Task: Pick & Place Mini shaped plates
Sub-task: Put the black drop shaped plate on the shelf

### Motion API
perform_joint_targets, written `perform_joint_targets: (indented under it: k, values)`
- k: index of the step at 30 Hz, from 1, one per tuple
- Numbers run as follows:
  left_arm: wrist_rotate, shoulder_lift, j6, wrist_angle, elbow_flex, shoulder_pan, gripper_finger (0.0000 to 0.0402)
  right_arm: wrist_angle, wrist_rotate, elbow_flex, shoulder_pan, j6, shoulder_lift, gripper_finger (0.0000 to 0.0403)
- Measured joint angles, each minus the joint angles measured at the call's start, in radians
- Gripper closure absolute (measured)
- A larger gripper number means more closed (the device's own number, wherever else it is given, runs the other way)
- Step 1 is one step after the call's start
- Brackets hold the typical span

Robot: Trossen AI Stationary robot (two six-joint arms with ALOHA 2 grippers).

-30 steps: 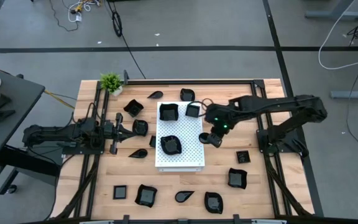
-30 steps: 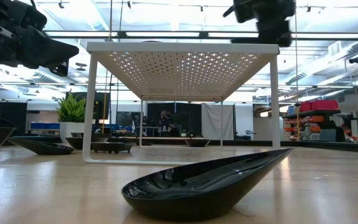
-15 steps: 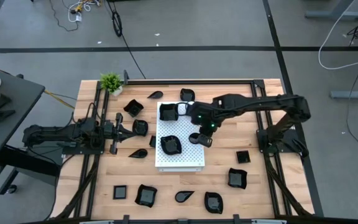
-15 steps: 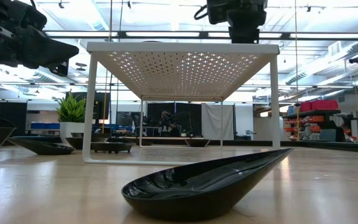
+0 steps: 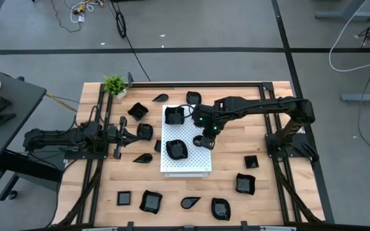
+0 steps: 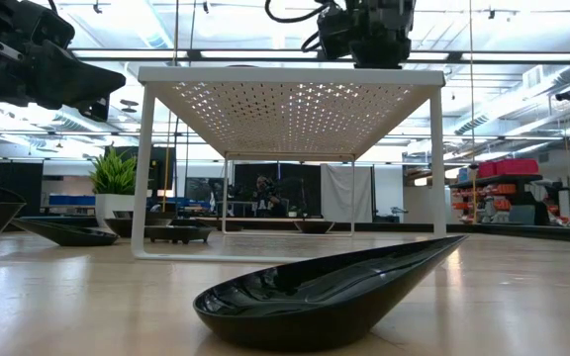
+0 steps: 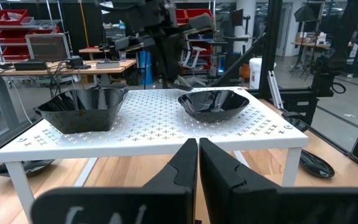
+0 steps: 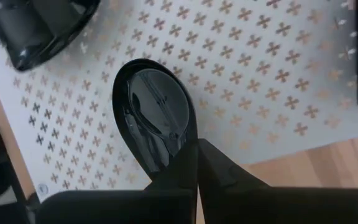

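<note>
Beneath my right gripper (image 8: 197, 152), pinching a glossy black teardrop plate (image 8: 157, 112) by its rim, lies the white perforated board (image 8: 253, 68); tilted, it may slip.

Bright overhead lighting, sharp views, glossy reflections

No readable text, label or number anywhere.

Three black plates sit on the white perforated board (image 7: 148, 134): a small square one, plus an angular plate (image 7: 82, 110) and a round wavy plate (image 7: 213, 104) (well apart); the left gripper (image 7: 198, 163) is closed before them.
</note>
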Motion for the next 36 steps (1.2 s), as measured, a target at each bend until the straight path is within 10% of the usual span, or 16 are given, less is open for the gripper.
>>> perform_joint_targets:
  k: [12,24,36]
  values:
    - [0.0,0.0,0.0,0.0,0.0,0.0,0.0381,0.037,-0.028,0.0,-0.003,-0.287,0.0,0.0401]
    - [0.0,0.0,0.0,0.0,0.0,0.0,0.0381,0.049,-0.051,0.0,-0.003,-0.92,-0.001,0.0401]
    - [0.0,0.0,0.0,0.0,0.0,0.0,0.0381,0.077,-0.054,0.029,0.041,-1.051,-0.002,0.0401]
